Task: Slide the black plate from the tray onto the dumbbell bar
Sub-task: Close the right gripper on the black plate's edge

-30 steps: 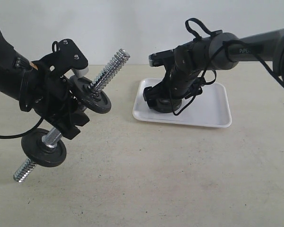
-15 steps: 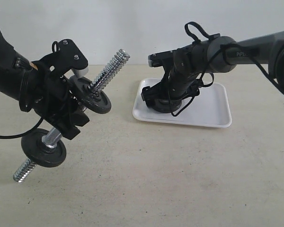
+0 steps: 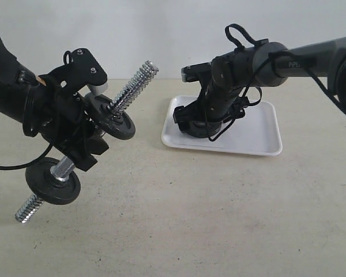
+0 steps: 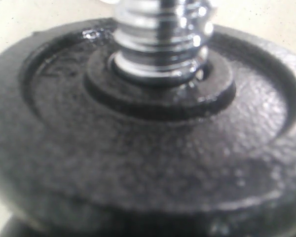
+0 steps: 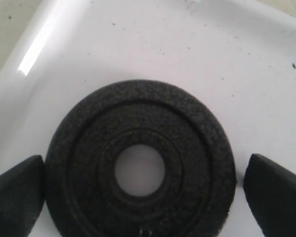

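Little changed: right jaws wide, astride black plate (image 5: 187,168) on tray (image 5: 138,44); left jaws clamped on dumbbell bar (image 3: 132,86).

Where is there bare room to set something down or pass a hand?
The table is bare across the front and between the dumbbell bar and the tray. The tray's right half is free. Crowded: the tray's left half, where the right claw straddles the black plate, and around the held bar.

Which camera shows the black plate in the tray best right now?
Right wrist view: the black plate lies flat on the tray, centre hole clear, between the fingers. Exterior: the right gripper mostly hides it. Left wrist: only a disc on the dumbbell bar.
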Robot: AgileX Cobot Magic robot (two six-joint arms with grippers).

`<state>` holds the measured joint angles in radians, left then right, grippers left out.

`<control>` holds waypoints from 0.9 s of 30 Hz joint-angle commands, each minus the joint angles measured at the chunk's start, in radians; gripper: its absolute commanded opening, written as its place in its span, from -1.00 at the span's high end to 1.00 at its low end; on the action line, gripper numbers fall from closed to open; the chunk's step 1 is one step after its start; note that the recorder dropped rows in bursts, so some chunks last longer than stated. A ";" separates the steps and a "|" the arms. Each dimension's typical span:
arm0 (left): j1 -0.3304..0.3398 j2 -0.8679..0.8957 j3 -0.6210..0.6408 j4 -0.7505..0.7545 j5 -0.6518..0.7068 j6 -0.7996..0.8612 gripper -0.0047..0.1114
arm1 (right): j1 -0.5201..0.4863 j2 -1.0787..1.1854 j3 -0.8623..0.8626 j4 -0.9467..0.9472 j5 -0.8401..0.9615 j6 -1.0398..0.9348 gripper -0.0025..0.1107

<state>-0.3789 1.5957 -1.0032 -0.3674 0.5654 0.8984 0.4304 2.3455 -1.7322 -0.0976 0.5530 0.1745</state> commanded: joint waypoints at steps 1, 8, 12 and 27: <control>-0.001 -0.058 -0.026 -0.040 -0.098 0.001 0.84 | -0.002 0.020 0.015 -0.001 0.088 -0.002 -0.88; -0.001 -0.058 -0.026 -0.040 -0.098 0.001 0.84 | -0.002 0.020 0.015 -0.001 0.086 -0.002 0.11; -0.001 -0.058 -0.026 -0.040 -0.098 0.001 0.84 | -0.002 0.020 0.015 -0.001 0.076 0.002 0.95; -0.001 -0.058 -0.026 -0.040 -0.098 0.001 0.84 | -0.002 -0.062 0.015 -0.001 0.109 0.010 0.96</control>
<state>-0.3789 1.5957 -1.0032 -0.3674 0.5654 0.8984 0.4304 2.3191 -1.7303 -0.0955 0.6042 0.1824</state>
